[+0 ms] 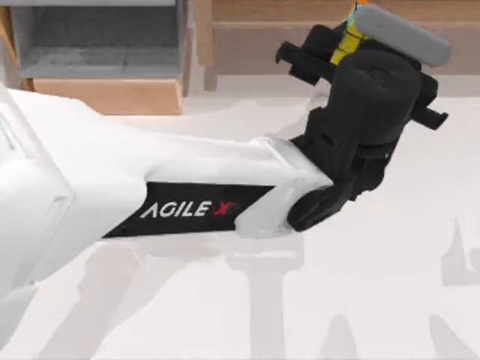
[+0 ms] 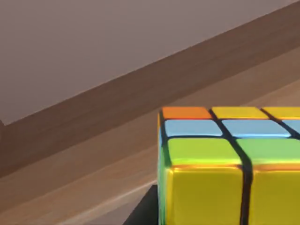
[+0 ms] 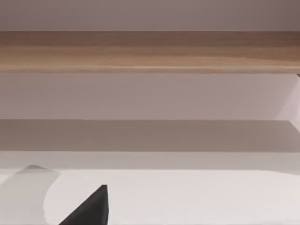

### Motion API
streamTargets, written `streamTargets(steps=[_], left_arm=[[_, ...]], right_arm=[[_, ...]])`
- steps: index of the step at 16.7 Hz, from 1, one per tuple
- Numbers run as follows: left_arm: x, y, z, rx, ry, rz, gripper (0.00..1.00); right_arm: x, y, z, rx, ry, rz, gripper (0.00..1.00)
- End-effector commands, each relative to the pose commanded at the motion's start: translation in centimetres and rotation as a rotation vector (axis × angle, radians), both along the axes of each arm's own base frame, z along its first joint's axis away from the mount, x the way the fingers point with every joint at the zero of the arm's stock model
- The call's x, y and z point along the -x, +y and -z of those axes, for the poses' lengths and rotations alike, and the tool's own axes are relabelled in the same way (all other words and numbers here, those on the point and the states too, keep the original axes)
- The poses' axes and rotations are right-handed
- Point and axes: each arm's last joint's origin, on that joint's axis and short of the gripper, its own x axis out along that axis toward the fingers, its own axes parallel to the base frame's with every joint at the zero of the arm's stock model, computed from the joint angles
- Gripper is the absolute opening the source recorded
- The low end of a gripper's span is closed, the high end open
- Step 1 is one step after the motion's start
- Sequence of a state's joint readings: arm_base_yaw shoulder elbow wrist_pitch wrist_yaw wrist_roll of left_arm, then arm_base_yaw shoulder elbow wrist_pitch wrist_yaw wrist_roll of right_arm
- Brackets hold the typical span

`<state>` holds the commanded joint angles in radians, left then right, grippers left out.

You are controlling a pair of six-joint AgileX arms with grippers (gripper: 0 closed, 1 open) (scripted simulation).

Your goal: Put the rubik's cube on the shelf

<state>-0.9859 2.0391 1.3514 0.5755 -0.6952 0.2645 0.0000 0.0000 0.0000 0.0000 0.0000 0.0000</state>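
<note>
Shelf (image 1: pixel 315 30) runs along the far edge of the table (image 1: pixel 360 262), to the right of a smaller wooden box (image 1: pixel 97 52) with a grey inside. My left arm reaches across to the shelf, its gripper (image 1: pixel 346 37) at the shelf's front edge. The rubik's cube (image 2: pixel 225 164) sits in that gripper, close over the shelf's boards (image 2: pixel 93 154); whether it touches them I cannot tell. A dark finger (image 3: pixel 89 208) of the right gripper points toward the shelf; its state I cannot tell.

A pale surface (image 1: pixel 375 247) carries the long wooden shelf (image 1: pixel 300 22) along its far edge, with a smaller wooden box (image 1: pixel 105 94) (grey inside) at far left.
</note>
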Motion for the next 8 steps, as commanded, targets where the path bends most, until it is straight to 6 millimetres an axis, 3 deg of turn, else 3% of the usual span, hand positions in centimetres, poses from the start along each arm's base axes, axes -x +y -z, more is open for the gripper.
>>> streamTargets(steps=[4, 8], left_arm=[[-0.3, -2.1, 1.6, 0.145, -0.098, -0.057, 0.0], [-3.3, -2.5, 4.7, 0.244, -0.15, -0.146, 0.0]], right_arm=[[0.0, 0.0, 0.0, 0.0, 0.0, 0.0, 1.0], [0.0, 0.0, 0.0, 0.0, 0.0, 0.0, 1.0]])
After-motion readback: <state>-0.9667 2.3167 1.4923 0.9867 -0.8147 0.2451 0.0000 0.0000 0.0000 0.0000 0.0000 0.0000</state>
